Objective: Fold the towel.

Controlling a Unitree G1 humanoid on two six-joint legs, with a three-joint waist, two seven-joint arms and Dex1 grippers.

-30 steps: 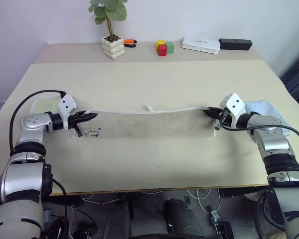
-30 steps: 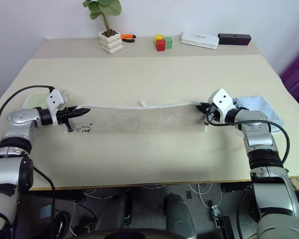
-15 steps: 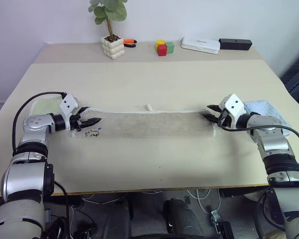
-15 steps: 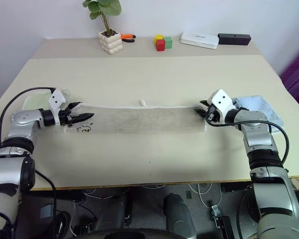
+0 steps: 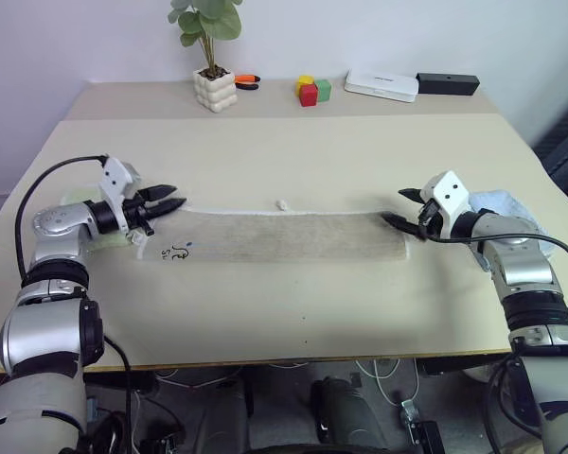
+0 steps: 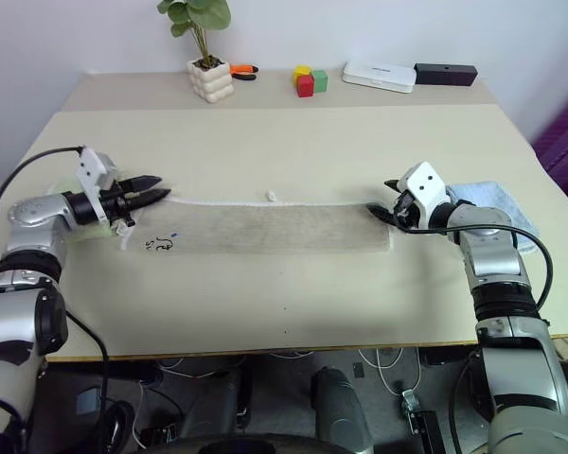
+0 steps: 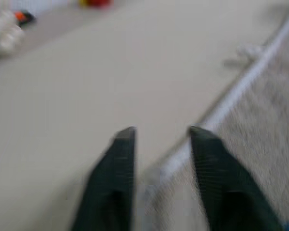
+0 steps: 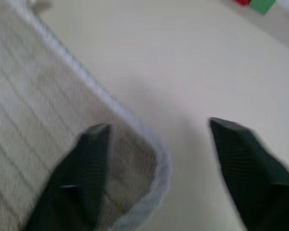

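The beige towel (image 5: pixel 284 236) lies flat as a long folded strip across the middle of the table, white corded edge on its far side, small dark marks (image 5: pixel 177 252) near its left end. My left gripper (image 5: pixel 170 200) hovers just above that left end, fingers a little apart with nothing between them; the left wrist view looks past the left gripper (image 7: pixel 161 131) onto the corded edge (image 7: pixel 241 91). At the towel's right end my right gripper (image 5: pixel 400 208) stands open, its lower finger at the cloth; in the right wrist view the towel's corner (image 8: pixel 135 144) lies between the spread fingers of the right gripper (image 8: pixel 159 126).
A pale green folded towel (image 5: pixel 76 200) lies under my left arm and a light blue one (image 5: pixel 506 203) beside my right arm. At the back stand a potted plant (image 5: pixel 214 90), coloured blocks (image 5: pixel 312 90), a white box (image 5: pixel 382 85) and a black box (image 5: pixel 447 83).
Both grippers, shut on the towel's ends a second ago, have opened and let go. The left gripper has risen off the cloth and its fingers have narrowed again. The towel now lies flat.
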